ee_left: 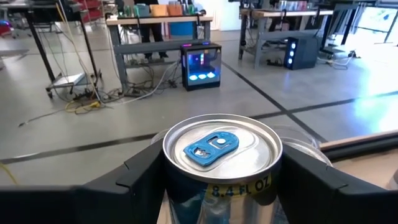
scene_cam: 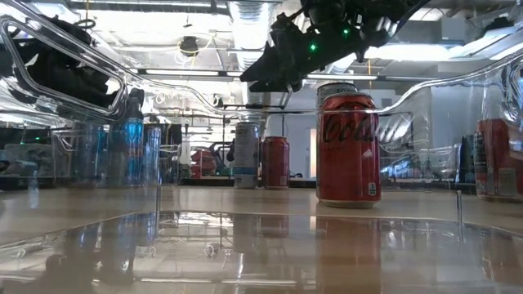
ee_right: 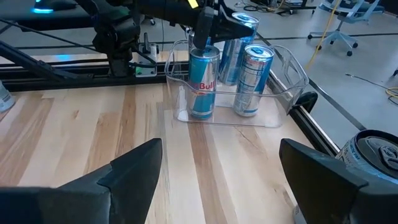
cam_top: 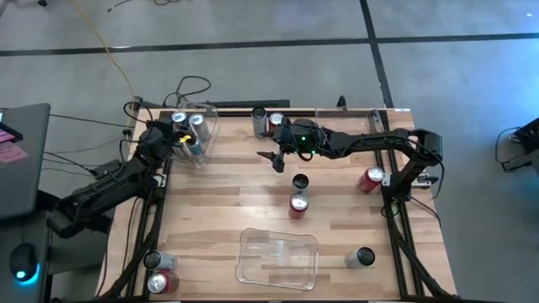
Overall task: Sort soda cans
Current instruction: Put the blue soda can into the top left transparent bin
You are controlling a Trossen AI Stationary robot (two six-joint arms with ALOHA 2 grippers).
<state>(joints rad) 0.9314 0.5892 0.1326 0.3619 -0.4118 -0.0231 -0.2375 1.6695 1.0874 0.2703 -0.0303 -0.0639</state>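
My left gripper (ee_left: 217,186) is closed on a blue can (ee_right: 203,81), one finger on each side, and the can stands inside the clear bin (ee_right: 283,106) at the far left corner of the table (cam_top: 219,210). Two more blue cans (ee_right: 252,81) stand in the bin just beside my left jaws. My right gripper (ee_right: 217,180) hangs over the middle of the table with its jaws wide open and nothing between them. A red can (cam_top: 298,204) and a dark can (cam_top: 301,182) stand near my right jaws. An empty bin (cam_top: 278,257) sits near the front edge.
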